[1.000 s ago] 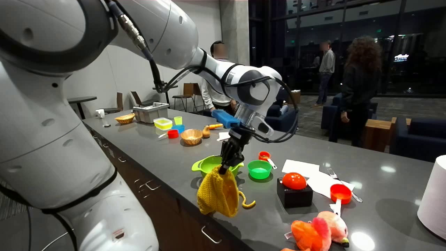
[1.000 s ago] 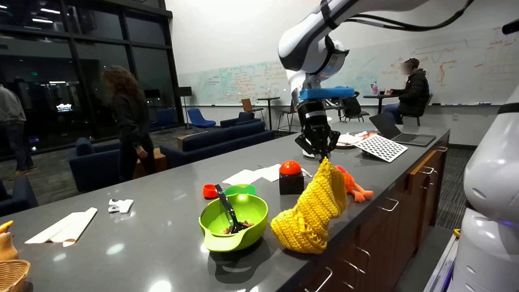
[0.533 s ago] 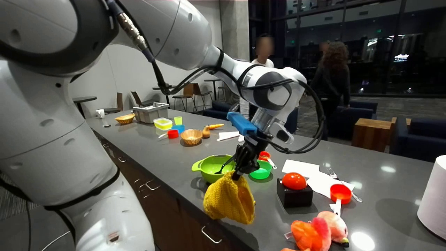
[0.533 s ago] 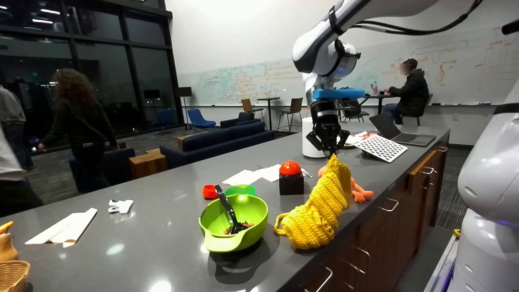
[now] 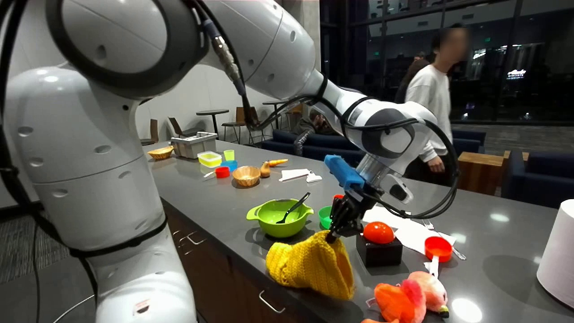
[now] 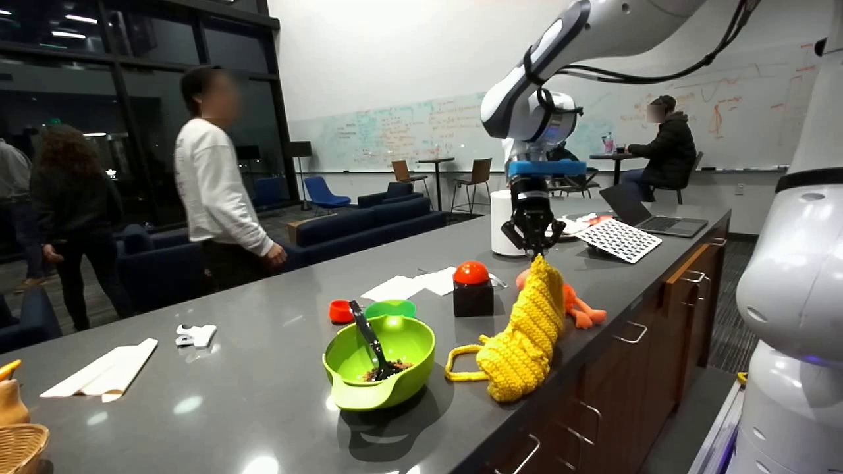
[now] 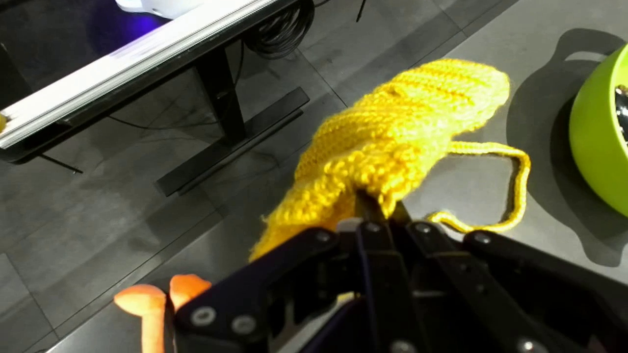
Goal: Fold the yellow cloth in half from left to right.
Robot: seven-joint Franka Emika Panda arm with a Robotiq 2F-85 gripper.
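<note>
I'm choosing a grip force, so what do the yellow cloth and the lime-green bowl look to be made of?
Yellow cloth: thick knitted or crocheted yarn, matte, shown by its ridged stitches; fiber unclear.
Lime-green bowl: probably plastic, fairly glossy, judging by its smooth, even color and small bright highlight.

I have my Franka Panda arm [image 5: 251, 40] arched high in an exterior view — elbow [image 5: 114, 36] up top, forearm [image 5: 337, 92] sloping down to a sharply bent wrist [image 5: 397, 141]. In an exterior view my Robotiq gripper [image 6: 537, 253] hangs nearly plumb, pointing down. In the wrist view I see its black fingers [image 7: 367, 206] side by side — pinched close, a narrow gap between them
</note>
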